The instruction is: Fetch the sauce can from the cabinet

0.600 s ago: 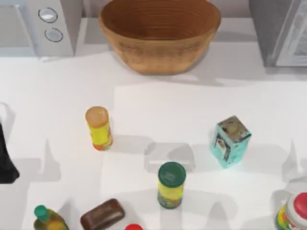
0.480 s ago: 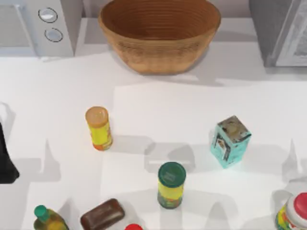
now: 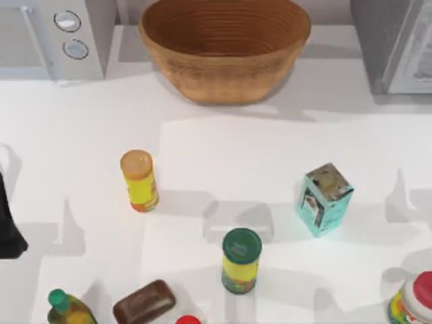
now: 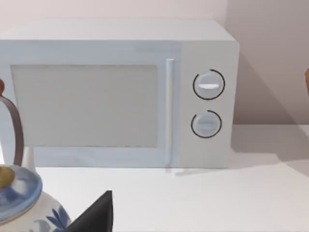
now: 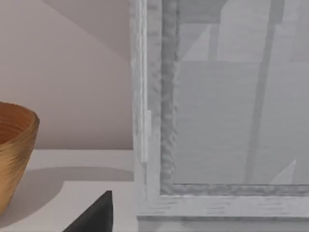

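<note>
White table [image 3: 223, 145], open mid-strip between basket [image 3: 224, 47] and bottles; cabinet [image 3: 395, 44] far-right.

The top view looks down at an angle on the table [image 3: 270, 148]. The left wrist view faces the microwave [image 4: 120, 92] at close range; the right wrist view sits close to the cabinet [image 5: 222, 121] door. The top and right wrist views share the wicker basket [image 3: 224, 47].

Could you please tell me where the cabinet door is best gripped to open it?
Probably the narrow pale handle strip on the cabinet door's edge nearest the basket. It stands upright and proud of the frame, so the right gripper, facing it, should come straight from the front, closing across it.
</note>
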Tool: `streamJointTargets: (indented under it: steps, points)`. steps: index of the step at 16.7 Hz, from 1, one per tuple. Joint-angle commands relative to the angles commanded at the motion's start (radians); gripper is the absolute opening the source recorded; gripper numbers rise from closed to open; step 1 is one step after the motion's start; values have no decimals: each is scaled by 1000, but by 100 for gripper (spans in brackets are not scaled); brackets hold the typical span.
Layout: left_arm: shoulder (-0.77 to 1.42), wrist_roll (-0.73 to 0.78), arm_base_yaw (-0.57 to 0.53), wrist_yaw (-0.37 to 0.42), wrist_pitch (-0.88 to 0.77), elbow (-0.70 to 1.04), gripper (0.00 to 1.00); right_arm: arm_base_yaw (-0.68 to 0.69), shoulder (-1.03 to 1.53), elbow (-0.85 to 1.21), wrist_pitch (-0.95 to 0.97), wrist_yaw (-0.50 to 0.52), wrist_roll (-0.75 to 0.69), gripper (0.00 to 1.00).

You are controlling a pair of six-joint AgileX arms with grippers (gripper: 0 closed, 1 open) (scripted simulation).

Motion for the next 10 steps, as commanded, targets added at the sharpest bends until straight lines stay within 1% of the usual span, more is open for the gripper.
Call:
streamJointTargets:
  steps: [10]
  points:
    - [0, 0, 0, 0, 0, 0, 100, 97, 719, 995, -230, 107, 7, 100]
